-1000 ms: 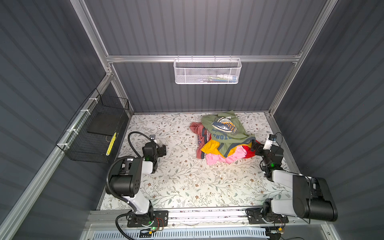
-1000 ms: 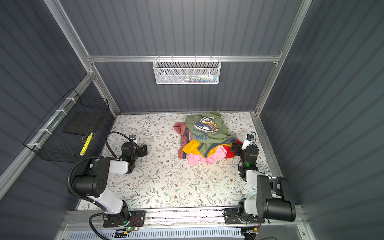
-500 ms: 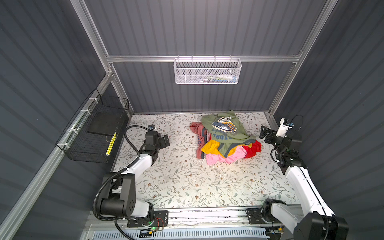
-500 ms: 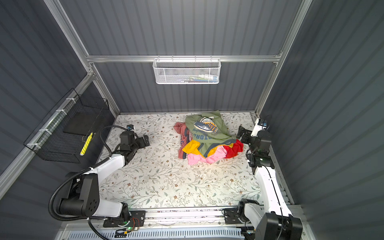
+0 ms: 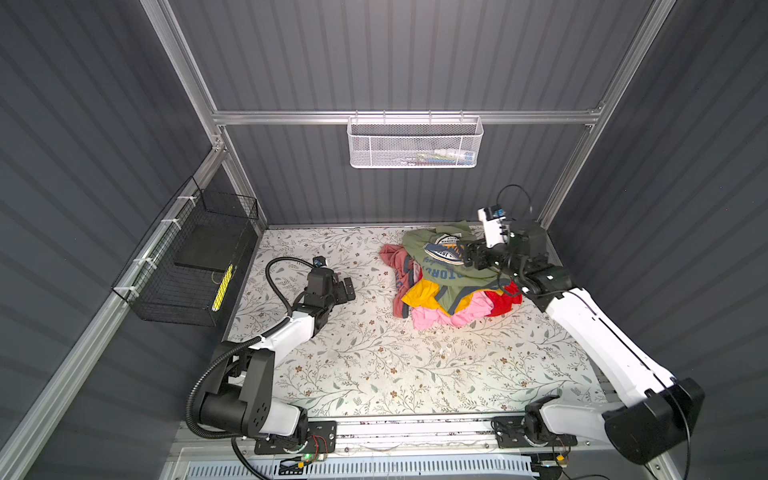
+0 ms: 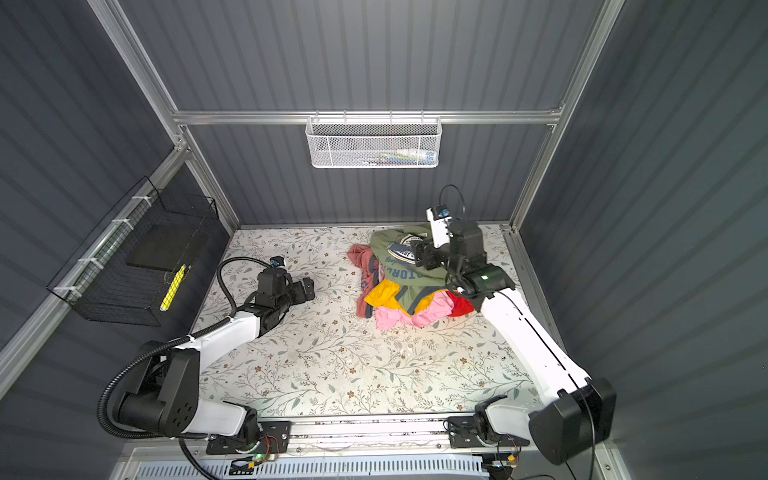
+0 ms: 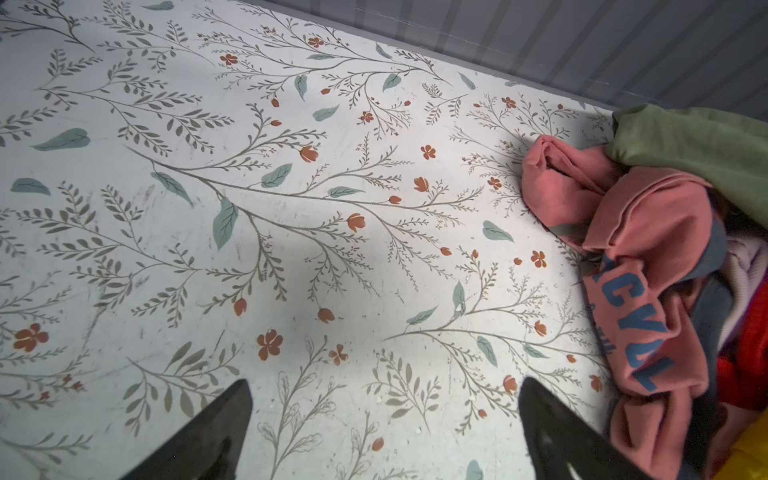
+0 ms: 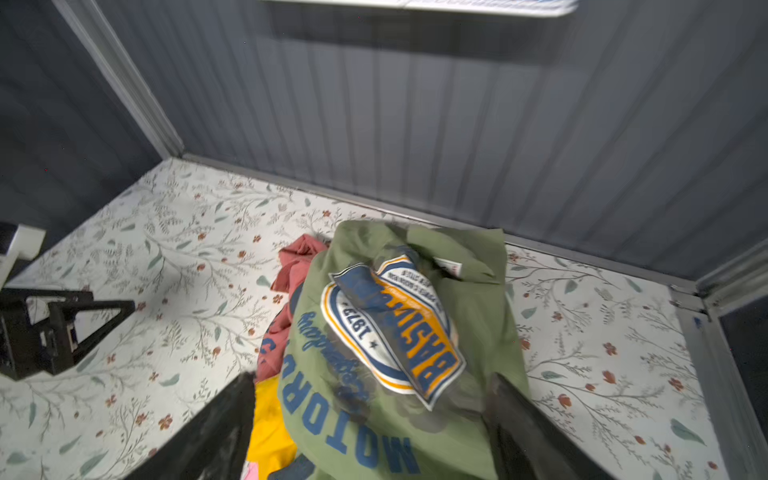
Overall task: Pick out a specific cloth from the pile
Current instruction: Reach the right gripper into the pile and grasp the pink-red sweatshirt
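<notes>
Two grippers in play! Nearest, your left gripper (image 7: 384,386), jaws wide and empty, sits low to the left of the pile (image 5: 419,291): I'd slide it in flat and pinch one fold only. The pink shirt (image 7: 648,232) lies on the pile's left edge, half tucked under the green shirt (image 5: 440,276). Farther on, your right gripper (image 8: 370,378), jaws spread, hovers over the pile's top, arm stretched long, wrist tipped down at the green shirt.

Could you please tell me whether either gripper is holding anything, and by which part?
Nothing is held. The left gripper is open over the table; the right gripper, jaws apart, hovers above the olive green T-shirt, not closed on it.
</notes>
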Motion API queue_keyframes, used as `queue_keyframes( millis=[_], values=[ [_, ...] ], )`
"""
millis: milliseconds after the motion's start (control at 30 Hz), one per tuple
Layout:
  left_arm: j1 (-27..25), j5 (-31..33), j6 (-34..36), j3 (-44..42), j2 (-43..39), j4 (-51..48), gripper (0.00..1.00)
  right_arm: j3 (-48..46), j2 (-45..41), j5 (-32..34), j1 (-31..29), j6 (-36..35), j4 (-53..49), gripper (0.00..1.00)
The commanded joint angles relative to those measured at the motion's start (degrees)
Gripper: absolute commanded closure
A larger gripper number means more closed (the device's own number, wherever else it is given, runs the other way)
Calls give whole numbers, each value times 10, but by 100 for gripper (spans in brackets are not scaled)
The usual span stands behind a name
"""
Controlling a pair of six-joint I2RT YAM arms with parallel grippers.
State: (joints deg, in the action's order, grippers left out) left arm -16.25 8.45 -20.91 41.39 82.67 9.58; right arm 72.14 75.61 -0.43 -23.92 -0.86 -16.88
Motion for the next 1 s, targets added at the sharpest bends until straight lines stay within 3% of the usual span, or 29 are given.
queue_keyframes(
  millis=[0, 133, 367, 500, 800, 967],
  values=[
    [-8, -51, -23, 1, 22, 9, 0, 31, 51, 52, -62, -51, -74, 15],
    [-41, -77, -28, 20, 52, 11, 0, 80, 133, 74, -122, -67, -103, 17],
    [-69, -62, -60, 51, 95, 15, 0, 231, 293, 86, -188, -90, -207, 23],
    [-69, -14, -75, 24, 65, 10, 0, 315, 398, 127, -217, -95, -263, 30],
    [-68, 66, -70, -41, -45, -50, 0, 477, 570, 181, -219, -79, -345, 44],
    [-68, 84, -70, -65, -85, -66, 0, 521, 624, 218, -217, -69, -389, 44]
  ],
)
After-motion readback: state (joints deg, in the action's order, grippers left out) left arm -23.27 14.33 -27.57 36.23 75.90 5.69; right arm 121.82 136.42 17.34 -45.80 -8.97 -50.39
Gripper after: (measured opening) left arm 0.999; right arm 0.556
